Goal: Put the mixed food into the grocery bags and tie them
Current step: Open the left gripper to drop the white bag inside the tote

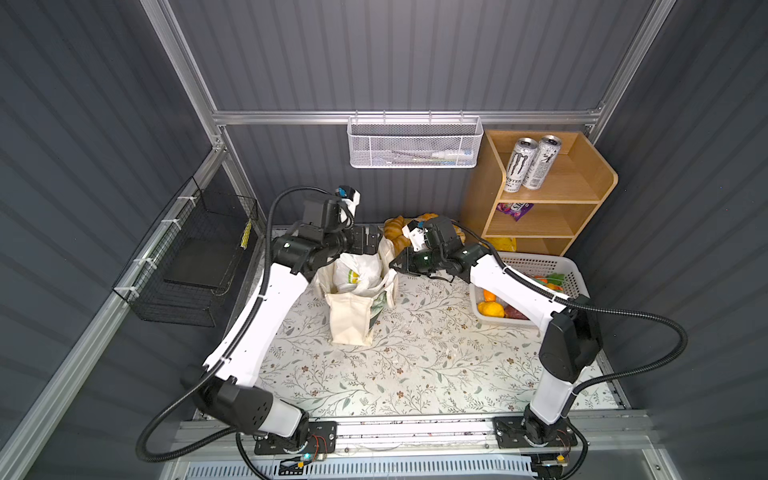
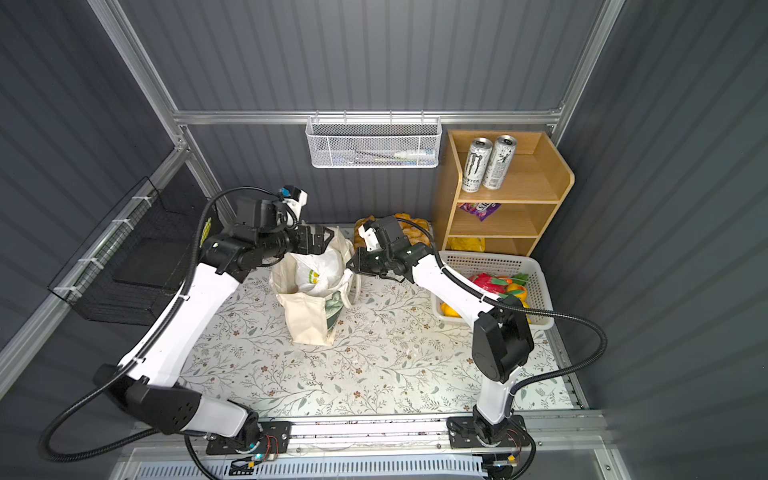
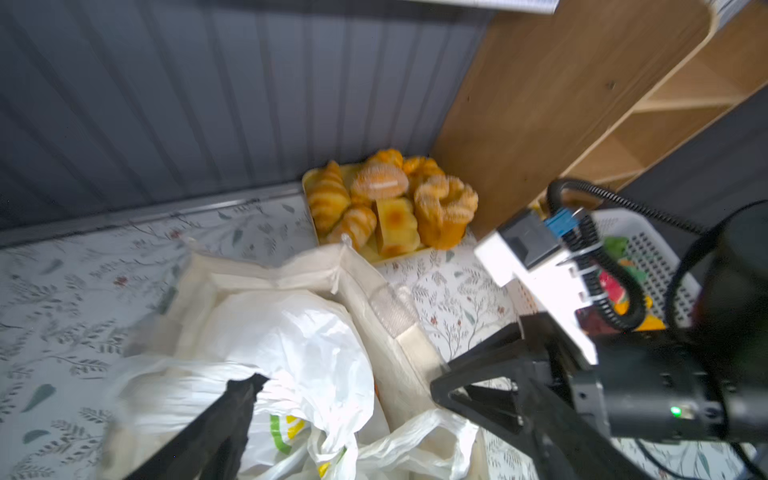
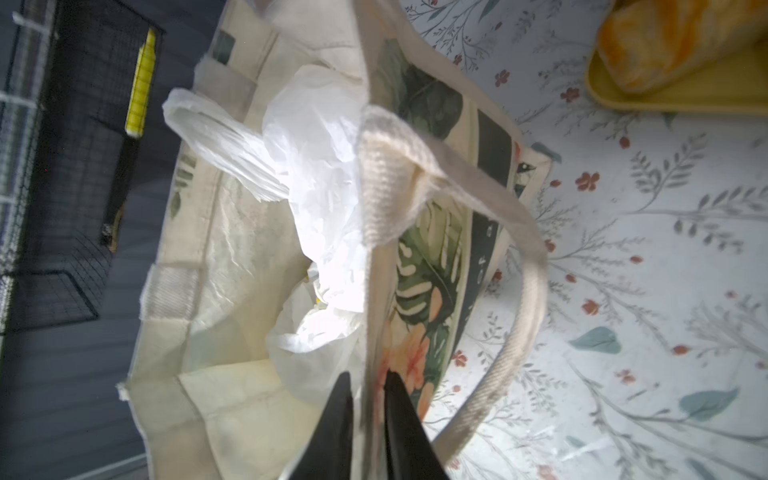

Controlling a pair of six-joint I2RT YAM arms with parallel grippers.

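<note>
The left gripper (image 1: 371, 244) hangs at the canvas tote's (image 1: 348, 322) twelve o'clock, jaws spread and empty, one finger (image 3: 232, 415) over the white plastic bag (image 1: 358, 270) inside. At two o'clock, the right gripper (image 4: 368, 376) straddles the tote's rim, barely parted; whether it pinches is unclear. Toy produce (image 1: 490, 308) lies in the basket (image 1: 536, 262) at three o'clock.

Crinkly plastic bag (image 1: 358, 270), matt canvas tote (image 1: 348, 325)

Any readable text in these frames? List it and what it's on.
"MONSTER": drink can with claw mark, top of wooden shelf.
Second drink can: print too small.
Purple packet: lettering blurred.
Canvas tote: dark-band letters blurred.
White plastic bag: logo unreadable.
</note>
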